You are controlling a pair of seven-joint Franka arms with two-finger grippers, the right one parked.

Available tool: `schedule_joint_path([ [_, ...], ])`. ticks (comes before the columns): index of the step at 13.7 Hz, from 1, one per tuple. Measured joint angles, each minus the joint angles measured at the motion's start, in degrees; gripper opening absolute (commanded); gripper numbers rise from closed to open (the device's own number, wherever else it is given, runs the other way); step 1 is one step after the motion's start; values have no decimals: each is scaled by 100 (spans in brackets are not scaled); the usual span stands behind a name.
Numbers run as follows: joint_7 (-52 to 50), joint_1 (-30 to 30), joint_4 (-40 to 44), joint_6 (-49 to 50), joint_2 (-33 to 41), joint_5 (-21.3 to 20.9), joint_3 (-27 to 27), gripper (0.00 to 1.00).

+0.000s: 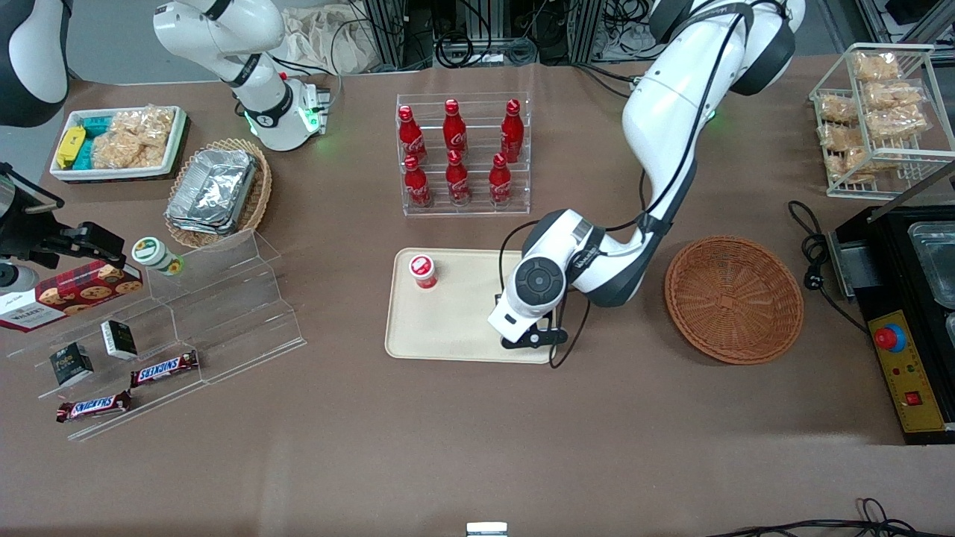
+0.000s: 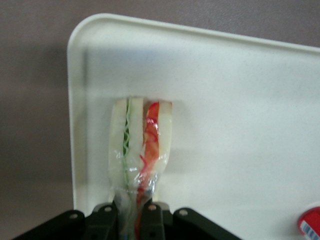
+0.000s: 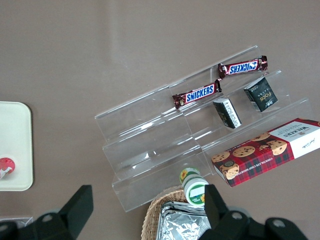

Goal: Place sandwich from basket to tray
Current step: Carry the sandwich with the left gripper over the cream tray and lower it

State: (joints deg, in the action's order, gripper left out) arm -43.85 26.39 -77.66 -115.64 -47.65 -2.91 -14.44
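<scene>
My left gripper (image 1: 524,333) hangs low over the beige tray (image 1: 462,328), at the tray's corner nearest the front camera on the working arm's side. In the left wrist view the gripper (image 2: 131,212) is shut on the wrapped sandwich (image 2: 140,145), pinching its plastic wrap at one end. The white bread with green and orange-red filling stands on edge close to the tray's surface (image 2: 240,125), near the rim corner. I cannot tell whether it touches. The arm hides the sandwich in the front view. The reddish-brown basket (image 1: 735,298) lies empty beside the tray, toward the working arm's end.
A small red-capped bottle (image 1: 423,271) stands on the tray. A clear rack of cola bottles (image 1: 462,153) stands farther from the camera than the tray. A clear stepped shelf (image 1: 224,298) with snacks, a tan basket of foil containers (image 1: 216,190) and a white bin (image 1: 119,142) lie toward the parked arm's end.
</scene>
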Motion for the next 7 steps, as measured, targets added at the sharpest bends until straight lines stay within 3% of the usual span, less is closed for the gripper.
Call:
schedule_joint_path([
  [1, -2, 0, 27, -75, -27, 0, 4, 100],
  [7, -12, -231, 317, 19, 196, 0, 84, 100],
])
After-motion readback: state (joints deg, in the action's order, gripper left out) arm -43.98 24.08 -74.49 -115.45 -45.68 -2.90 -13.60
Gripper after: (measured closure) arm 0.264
